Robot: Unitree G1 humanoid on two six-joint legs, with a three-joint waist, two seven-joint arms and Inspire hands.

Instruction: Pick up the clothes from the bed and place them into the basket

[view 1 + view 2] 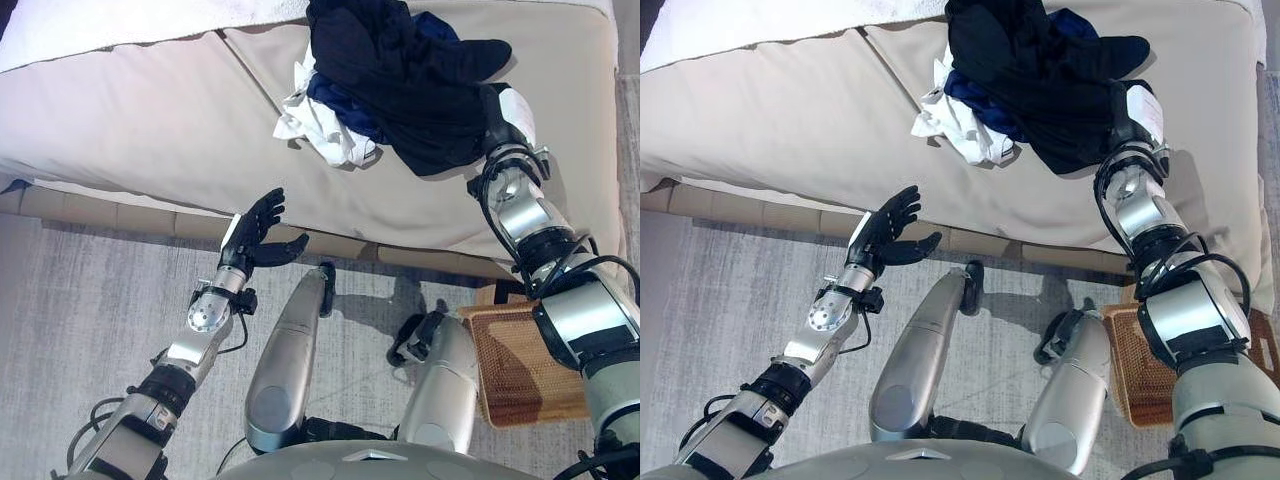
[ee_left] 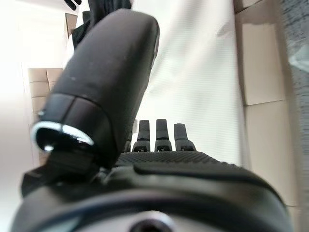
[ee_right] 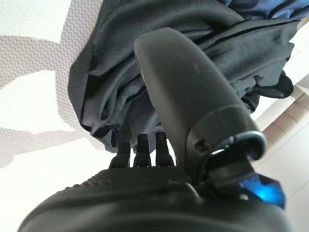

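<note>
A: We note the surface first. A wide bed (image 1: 150, 120) under a beige cover fills the upper half of the head views, with a white sheet (image 1: 120, 20) along its far edge. Below its near edge runs a band of tan panels (image 1: 130, 215), then a grey streaked carpet (image 1: 90, 300).

B: Agreed. A woven brown basket (image 1: 525, 365) stands on the carpet at the robot's right, close by the bed's near corner.

A: The clothes (image 1: 400, 80) sit heaped on the bed toward its right side: dark, near-black fabric on top, deep blue showing within it, and a crumpled white garment (image 1: 320, 125) sticking out on the left.

B: The right hand (image 1: 1130, 115) is at the heap's right edge. In its wrist view we see dark grey folds lying beyond its fingers (image 3: 142, 147); we cannot tell whether they are curled on the cloth.

A: The left hand (image 1: 258, 228) hovers over the bed's near edge, well apart from the heap, fingers (image 2: 164, 133) straight and spread, holding nothing.
</note>
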